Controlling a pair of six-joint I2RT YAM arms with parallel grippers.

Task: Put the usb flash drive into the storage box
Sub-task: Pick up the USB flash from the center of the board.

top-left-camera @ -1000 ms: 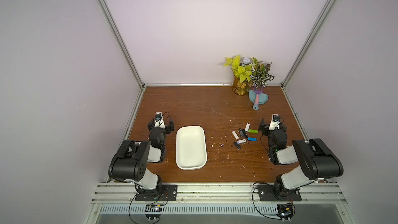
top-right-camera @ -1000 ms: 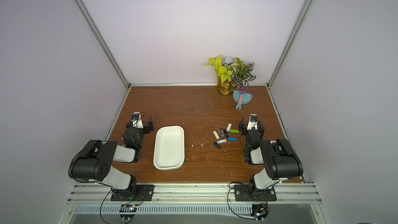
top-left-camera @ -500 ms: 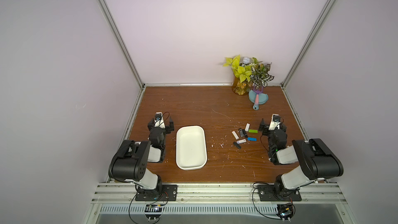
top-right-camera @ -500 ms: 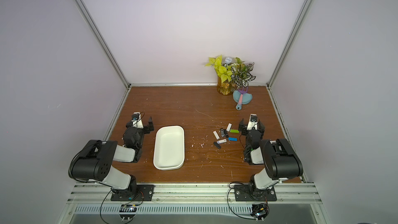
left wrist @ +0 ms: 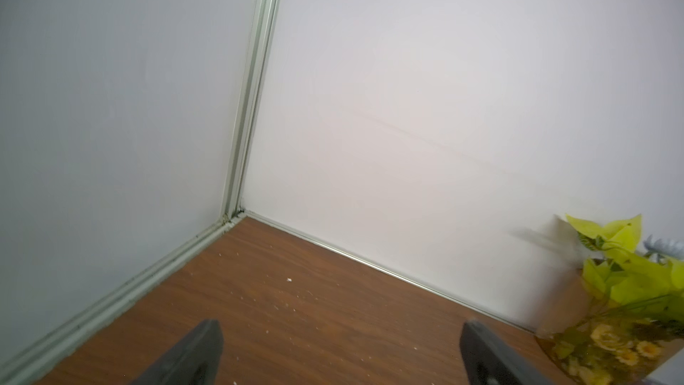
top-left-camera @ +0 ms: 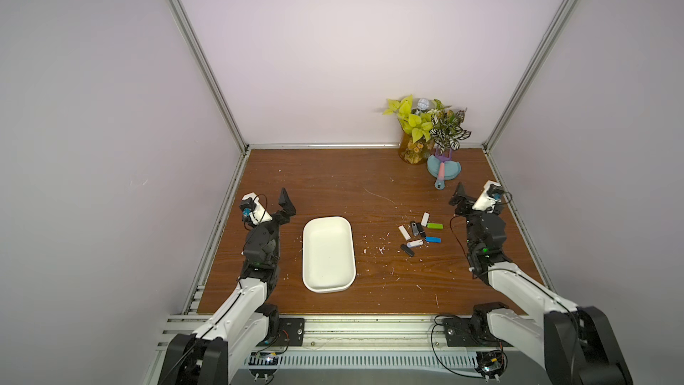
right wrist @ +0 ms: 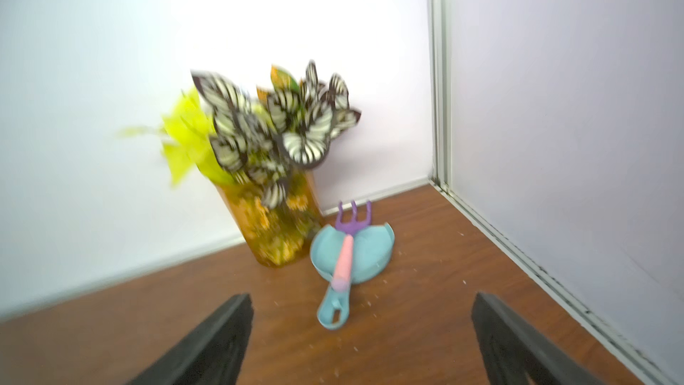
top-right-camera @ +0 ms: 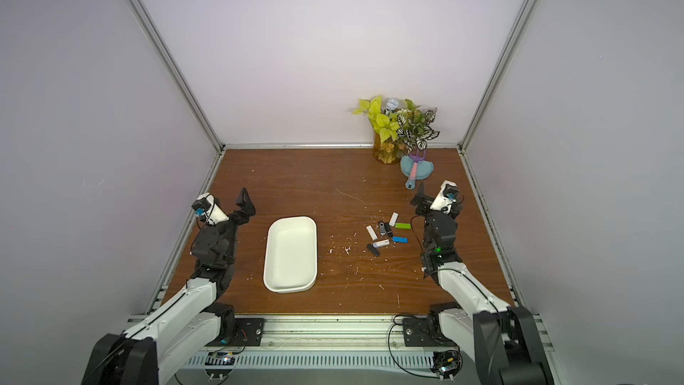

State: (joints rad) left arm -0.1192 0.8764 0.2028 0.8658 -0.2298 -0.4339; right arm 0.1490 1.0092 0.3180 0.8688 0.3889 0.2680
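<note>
While both arms reach forward, raised, from the near corners of the bench (top-left-camera: 333, 179), the left end effector (left wrist: 340, 324) is released, jaws spread wide above bare wood and facing the far left corner, and over on the other side the right end effector (right wrist: 362, 298) is released too, jaws just as wide, looking straight at the amber vase (right wrist: 277, 231) of leaves, the teal scoop (right wrist: 370, 253) and the pink-handled rake (right wrist: 344, 257) lying across it in the far right corner. Now the storage box (top-left-camera: 327, 253): white, flat on the wood, just beside the left arm in both top views. And the usb flash drives (top-left-camera: 414, 243), all outside the box, lie in a loose cluster on the bench between it and the right arm, well apart from the box, with a green one (top-left-camera: 435, 225) and a blue one (top-left-camera: 433, 239) nearest the right arm, whites and blacks scattered beside them, neither end effector touching any, and white crumbs dotting the wood around them
</note>
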